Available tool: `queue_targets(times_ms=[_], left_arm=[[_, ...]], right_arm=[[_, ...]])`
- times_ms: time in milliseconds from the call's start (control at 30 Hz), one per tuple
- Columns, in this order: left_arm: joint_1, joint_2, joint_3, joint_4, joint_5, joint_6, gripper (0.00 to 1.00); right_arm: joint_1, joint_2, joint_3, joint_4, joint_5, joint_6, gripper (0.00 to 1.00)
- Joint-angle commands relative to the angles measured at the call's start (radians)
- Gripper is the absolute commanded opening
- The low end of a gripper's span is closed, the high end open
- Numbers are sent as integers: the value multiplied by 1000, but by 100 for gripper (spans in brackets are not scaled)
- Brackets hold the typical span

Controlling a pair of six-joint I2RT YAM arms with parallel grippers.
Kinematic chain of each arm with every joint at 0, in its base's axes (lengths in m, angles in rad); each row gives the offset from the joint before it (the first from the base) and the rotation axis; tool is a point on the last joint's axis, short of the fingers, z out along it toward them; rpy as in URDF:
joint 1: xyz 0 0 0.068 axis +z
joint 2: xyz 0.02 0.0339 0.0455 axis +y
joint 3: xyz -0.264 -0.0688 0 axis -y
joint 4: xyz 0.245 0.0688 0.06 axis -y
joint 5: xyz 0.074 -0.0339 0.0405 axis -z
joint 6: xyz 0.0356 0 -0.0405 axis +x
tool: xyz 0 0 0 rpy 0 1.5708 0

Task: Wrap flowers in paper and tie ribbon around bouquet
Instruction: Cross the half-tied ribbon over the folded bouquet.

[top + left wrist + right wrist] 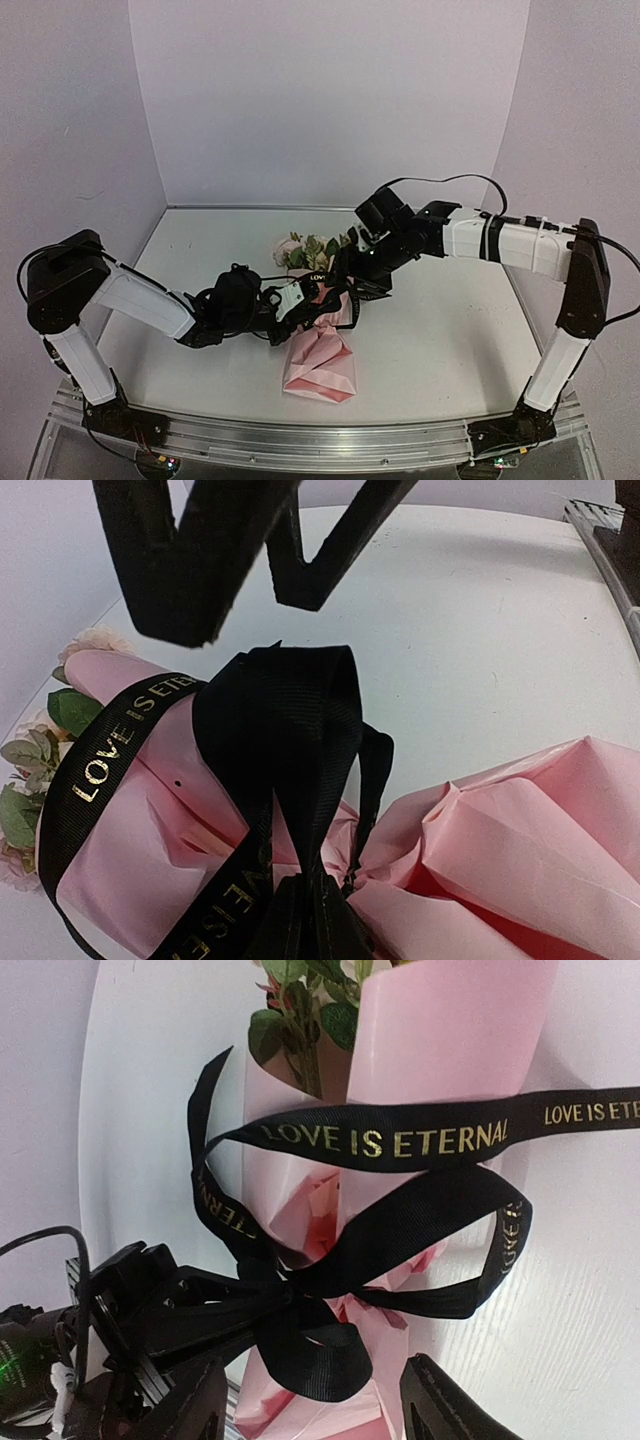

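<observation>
Top view: bouquet (320, 360) lies flat mid-table (450, 330), long axis running near to far. The flowers (303, 250) point to the far wall, the crumpled tail toward the arm bases. Left gripper (308, 300) and right gripper (350, 283) meet over its waist and hide it.

Left wrist: ribbon (290, 730) loops round the pink paper (520, 830). Its strands gather at the bottom edge, pinched in the closed left claw, whose tips show. Two dark fingers (170, 570) of the right claw hang above, spread.

Right wrist: the lettered band crosses the cone. Right jaws are wide apart and grip nothing; the left claw holds the knot. Blooms are cut off at the top.
</observation>
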Motion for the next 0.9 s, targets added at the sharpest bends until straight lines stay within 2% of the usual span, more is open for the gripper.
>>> queue_targets(times_ms=[0, 200, 333, 500, 600, 667, 767, 867], left_arm=[[-4, 10, 27, 34, 8, -2, 5], [-4, 12, 26, 41, 6, -8, 5], [-4, 12, 27, 40, 3, -11, 5], [-4, 10, 23, 54, 1, -27, 5], [-4, 5, 22, 53, -8, -46, 7], [-4, -7, 22, 47, -26, -77, 16], [-4, -60, 1, 63, -66, -142, 31], [5, -173, -3, 28, -106, -282, 48]], right_arm=[[18, 15, -2, 18, -4, 4, 60], [35, 31, -35, 46, -10, 30, 55], [36, 39, -47, 59, -9, 40, 45], [36, 44, -50, 62, -4, 46, 22], [37, 43, -55, 62, 11, 51, 6], [37, 39, -59, 61, 24, 55, 0], [38, 32, -67, 60, 44, 59, 0], [40, 26, -73, 61, 60, 59, 0]])
